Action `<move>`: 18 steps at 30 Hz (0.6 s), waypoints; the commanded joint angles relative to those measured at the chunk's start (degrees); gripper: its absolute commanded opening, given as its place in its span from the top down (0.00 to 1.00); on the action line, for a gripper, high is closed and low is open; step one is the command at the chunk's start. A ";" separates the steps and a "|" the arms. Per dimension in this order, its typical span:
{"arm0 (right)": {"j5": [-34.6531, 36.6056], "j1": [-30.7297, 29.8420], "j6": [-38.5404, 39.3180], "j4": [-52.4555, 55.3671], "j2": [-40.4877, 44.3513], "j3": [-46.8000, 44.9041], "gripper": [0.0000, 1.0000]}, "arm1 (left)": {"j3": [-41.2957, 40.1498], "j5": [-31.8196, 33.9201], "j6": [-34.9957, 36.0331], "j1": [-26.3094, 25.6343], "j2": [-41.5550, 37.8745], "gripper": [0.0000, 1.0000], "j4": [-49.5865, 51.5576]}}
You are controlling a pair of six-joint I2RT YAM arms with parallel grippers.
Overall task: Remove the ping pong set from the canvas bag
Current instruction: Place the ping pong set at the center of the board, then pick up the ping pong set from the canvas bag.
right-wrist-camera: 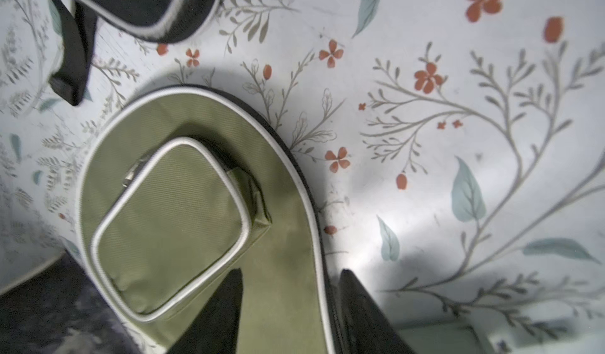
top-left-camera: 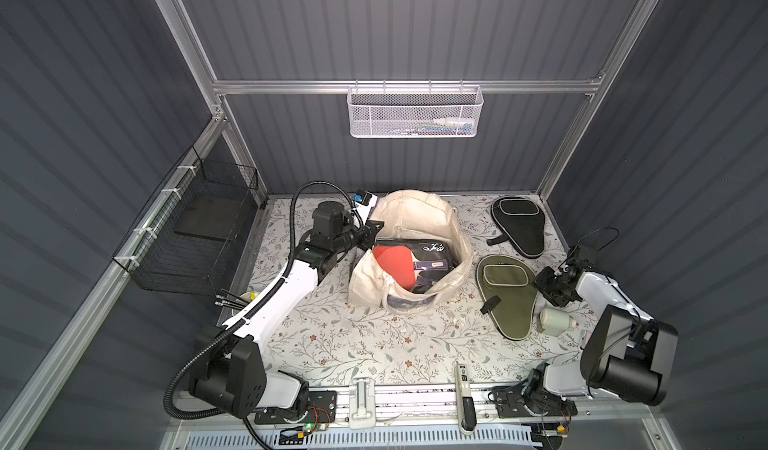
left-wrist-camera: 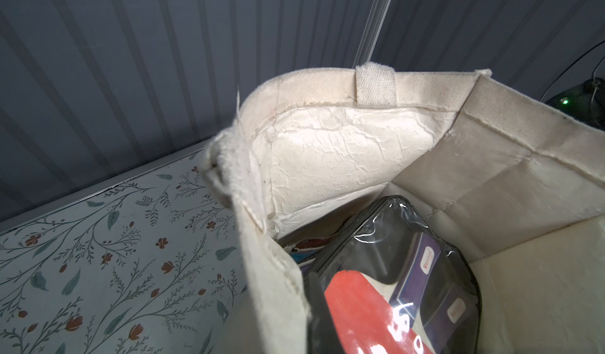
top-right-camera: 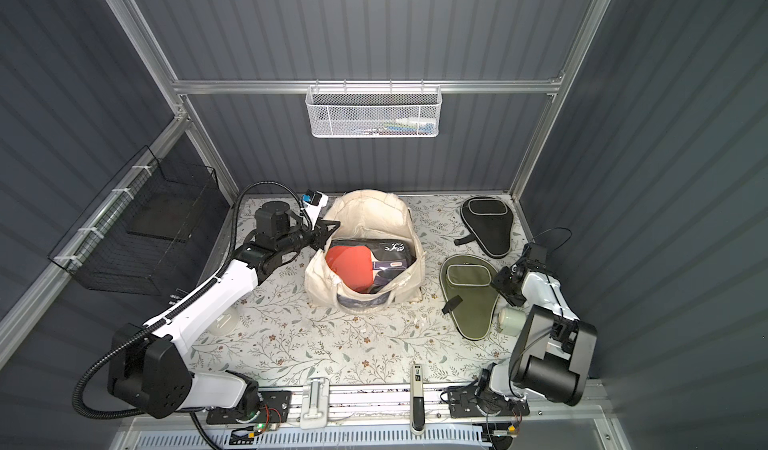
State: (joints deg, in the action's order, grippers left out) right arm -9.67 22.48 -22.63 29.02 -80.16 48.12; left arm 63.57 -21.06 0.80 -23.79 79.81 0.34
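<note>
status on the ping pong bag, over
Left gripper shut on canvas bag rim. Right gripper open over olive paddle case, out on table near black paddle case. Red-paddle pack in bag, nothing over it.

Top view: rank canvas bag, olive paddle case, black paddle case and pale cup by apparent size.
1. canvas bag
2. olive paddle case
3. black paddle case, slightly smaller-looking but farther away, so unsure
4. pale cup

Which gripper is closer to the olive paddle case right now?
Right. The right gripper hangs open over the olive paddle case; the left gripper pinches the canvas bag's rim.
</note>
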 commanded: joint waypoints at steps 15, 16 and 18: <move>-1.48 -23.35 11.02 16.54 15.53 24.74 0.01 | 6.77 -1.94 3.56 -0.11 -2.31 1.00 -0.24; -2.38 -24.84 11.87 16.82 15.72 26.37 0.01 | 7.38 -1.78 4.12 -0.16 -2.46 1.00 0.25; -4.76 -27.46 13.87 17.38 18.02 29.22 0.01 | 8.45 -1.53 5.10 -0.12 -2.58 1.00 0.95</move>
State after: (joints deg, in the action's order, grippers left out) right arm -10.72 -2.63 -12.97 43.29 -64.36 74.19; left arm 66.74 -20.97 2.94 -23.79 79.79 5.50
